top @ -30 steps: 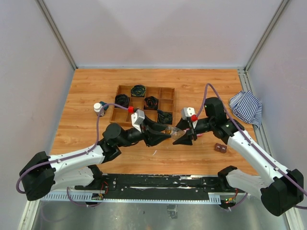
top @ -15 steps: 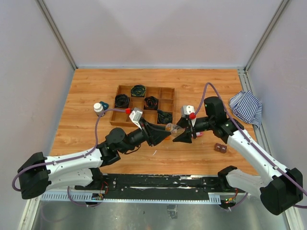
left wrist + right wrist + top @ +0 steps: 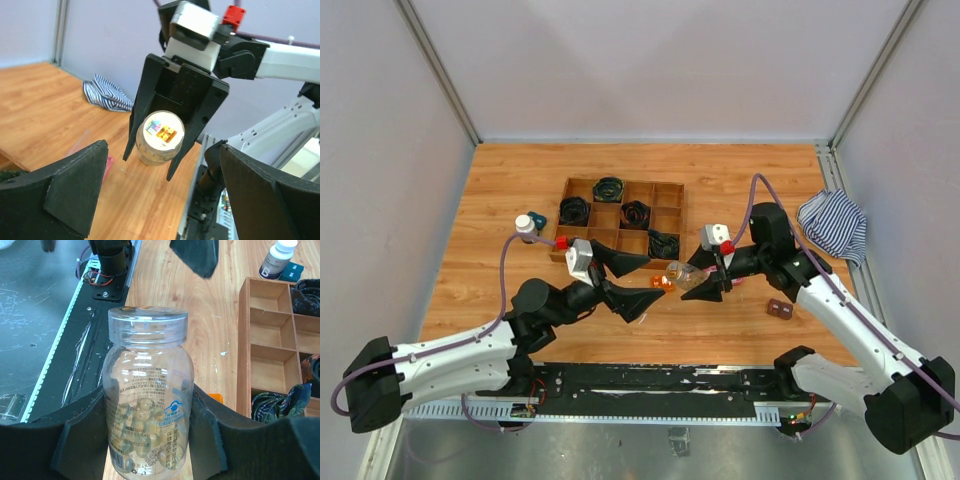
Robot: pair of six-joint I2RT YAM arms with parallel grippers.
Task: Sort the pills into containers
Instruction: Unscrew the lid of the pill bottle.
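My right gripper is shut on a small clear vial and holds it on its side above the table, lid toward the left arm. In the right wrist view the vial sits between the black pads, its clear lid on and pale pills in its lower half. My left gripper stands wide open just left of the vial, touching nothing. From the left wrist the vial's end faces me beyond the spread fingers. A white bottle with a white cap stands at the left.
A wooden compartment tray with black coils lies behind the grippers. A small orange block lies on the table under the left fingertips. A striped cloth lies at the right edge, a small brown piece near the right arm. A pink sliver shows on the table.
My left gripper has opened wide, let go of the vial's lid end and drawn back to the left. The right gripper keeps holding the vial in nearly the same place.
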